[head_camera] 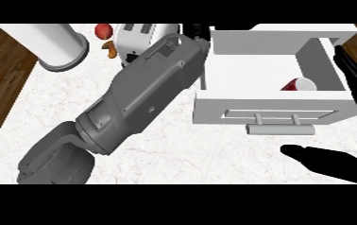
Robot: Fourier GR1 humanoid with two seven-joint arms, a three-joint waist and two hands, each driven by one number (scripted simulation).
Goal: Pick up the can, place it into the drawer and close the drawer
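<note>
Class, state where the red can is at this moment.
In the head view, the can lies inside the open drawer, at its right front corner, on the view's right.

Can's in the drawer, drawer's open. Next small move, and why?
Probably bring the right hand up to the drawer front and start pushing it shut. The red can already lies inside the open drawer, near its right wall, and the right hand sits just below the handle, not touching it. The left hand shows only partly past the drawer's back left corner, so it seems worse placed.

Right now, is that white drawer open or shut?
Open. The drawer is pulled out, its inside in full view, with the red can lying in its right corner behind the handled front.
</note>
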